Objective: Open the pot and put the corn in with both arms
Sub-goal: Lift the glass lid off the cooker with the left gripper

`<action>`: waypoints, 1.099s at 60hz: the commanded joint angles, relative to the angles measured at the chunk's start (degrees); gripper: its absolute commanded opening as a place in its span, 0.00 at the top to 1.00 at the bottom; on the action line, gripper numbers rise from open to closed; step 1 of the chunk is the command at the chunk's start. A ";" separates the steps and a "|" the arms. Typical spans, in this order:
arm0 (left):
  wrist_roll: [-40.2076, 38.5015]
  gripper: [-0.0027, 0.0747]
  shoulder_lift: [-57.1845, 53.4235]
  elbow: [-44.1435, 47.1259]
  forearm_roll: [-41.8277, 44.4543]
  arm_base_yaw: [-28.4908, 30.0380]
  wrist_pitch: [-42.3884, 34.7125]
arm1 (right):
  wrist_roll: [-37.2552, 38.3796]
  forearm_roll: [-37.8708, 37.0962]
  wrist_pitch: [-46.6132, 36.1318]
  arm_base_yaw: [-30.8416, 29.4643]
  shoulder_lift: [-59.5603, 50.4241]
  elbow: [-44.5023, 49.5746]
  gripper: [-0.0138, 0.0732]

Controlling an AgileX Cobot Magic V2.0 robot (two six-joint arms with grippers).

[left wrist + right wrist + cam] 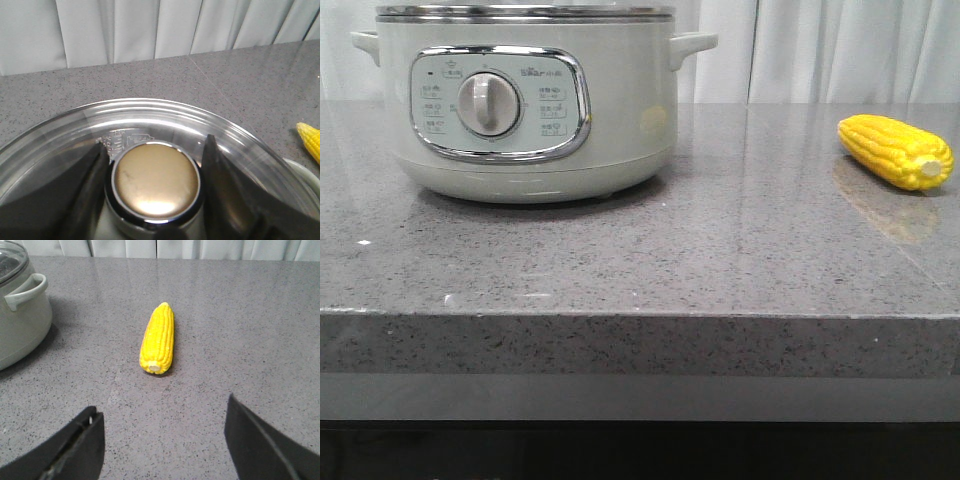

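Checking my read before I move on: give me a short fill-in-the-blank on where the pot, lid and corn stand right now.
1. The glass lid is ____ the pot.
2. The left gripper has its fingers on either side of the lid's round ____.
3. The corn lies on the ____, apart from the pot.
4. The right gripper is ____, holding nothing.

Missing words: on; knob; countertop; open

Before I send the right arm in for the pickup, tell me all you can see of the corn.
The corn is a bright yellow cob with neat kernel rows and a pale stub end, looking glossy like plastic. It lies flat on the grey speckled countertop, well right of the pot, touching only the counter. The right gripper is open, short of it, stub end facing the fingers.
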 commanded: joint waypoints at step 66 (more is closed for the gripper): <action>-0.53 0.78 -38.17 5.38 6.16 0.24 17.56 | -0.26 0.40 -2.53 -0.27 1.00 -1.48 0.23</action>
